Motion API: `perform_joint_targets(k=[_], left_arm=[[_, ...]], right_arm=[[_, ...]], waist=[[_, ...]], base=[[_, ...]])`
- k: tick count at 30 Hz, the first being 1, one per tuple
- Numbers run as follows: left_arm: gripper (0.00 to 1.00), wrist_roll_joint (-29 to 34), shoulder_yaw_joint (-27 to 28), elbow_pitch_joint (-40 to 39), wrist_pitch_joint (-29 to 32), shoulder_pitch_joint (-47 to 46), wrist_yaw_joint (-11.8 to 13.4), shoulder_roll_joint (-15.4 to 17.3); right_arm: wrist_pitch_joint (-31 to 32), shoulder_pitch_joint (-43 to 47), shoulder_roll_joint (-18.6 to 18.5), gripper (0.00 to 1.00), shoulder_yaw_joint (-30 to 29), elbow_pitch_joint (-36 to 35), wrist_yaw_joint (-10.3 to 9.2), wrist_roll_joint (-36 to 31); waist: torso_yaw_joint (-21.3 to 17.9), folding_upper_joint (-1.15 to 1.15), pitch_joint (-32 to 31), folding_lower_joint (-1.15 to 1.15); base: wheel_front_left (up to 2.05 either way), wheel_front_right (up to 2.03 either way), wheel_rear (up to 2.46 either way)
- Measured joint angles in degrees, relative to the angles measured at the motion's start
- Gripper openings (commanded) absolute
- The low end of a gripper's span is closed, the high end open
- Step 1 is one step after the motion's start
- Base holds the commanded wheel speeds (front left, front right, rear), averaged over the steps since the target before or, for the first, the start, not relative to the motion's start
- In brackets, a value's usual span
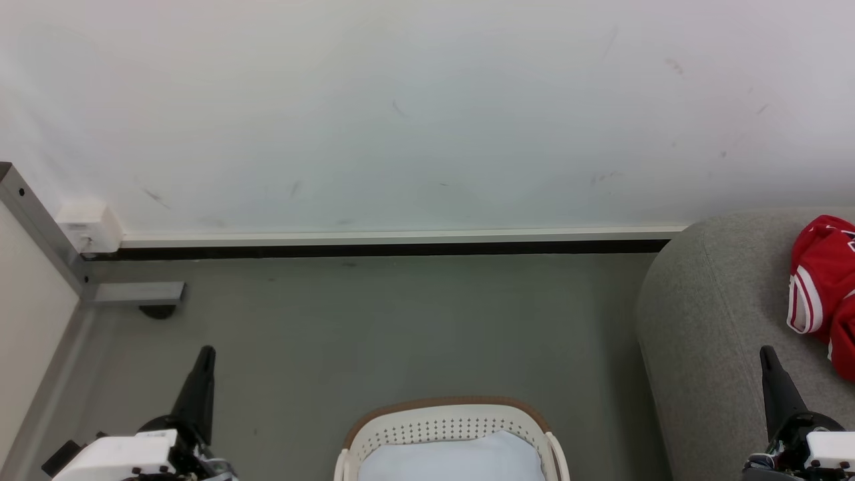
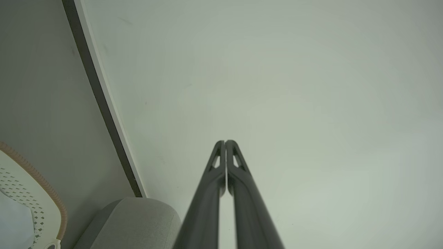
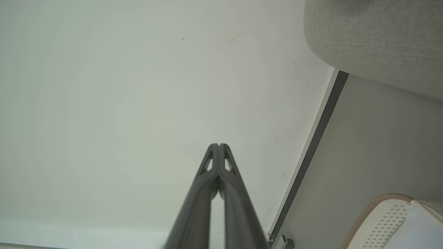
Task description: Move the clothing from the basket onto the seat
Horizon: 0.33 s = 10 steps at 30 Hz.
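Note:
Red clothing [image 1: 825, 287] with white bands lies on the grey seat [image 1: 708, 321] at the right edge of the head view. The cream basket [image 1: 447, 424] with its brown rim stands on the floor at bottom centre, and a pale blue-white cloth [image 1: 454, 457] lies inside it. My left gripper [image 1: 206, 353] is shut, left of the basket, its tips [image 2: 225, 141] pressed together and pointing at the wall. My right gripper [image 1: 767, 353] is shut too, in front of the seat, below the red clothing; its tips [image 3: 218, 145] touch with nothing between them.
A white wall [image 1: 401, 113] with a dark skirting strip [image 1: 374, 250] runs behind the grey floor [image 1: 401, 334]. At the left stand a metal frame foot [image 1: 133, 292] and a small white box [image 1: 90, 227]. The basket [image 2: 24, 193] and seat [image 2: 138, 221] show in the left wrist view.

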Motion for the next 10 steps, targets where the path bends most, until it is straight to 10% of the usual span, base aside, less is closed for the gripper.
perform_joint_targets(k=[10], left_arm=[[0.0, 0.0, 0.0, -0.04, 0.0, -0.01, 0.0, 0.0]], right_arm=[[-0.24, 0.01, -0.32, 0.0, 0.54, -0.02, 0.0, 0.48]], waist=[[0.0, 0.0, 0.0, 0.0]], base=[[0.0, 0.0, 0.0]])
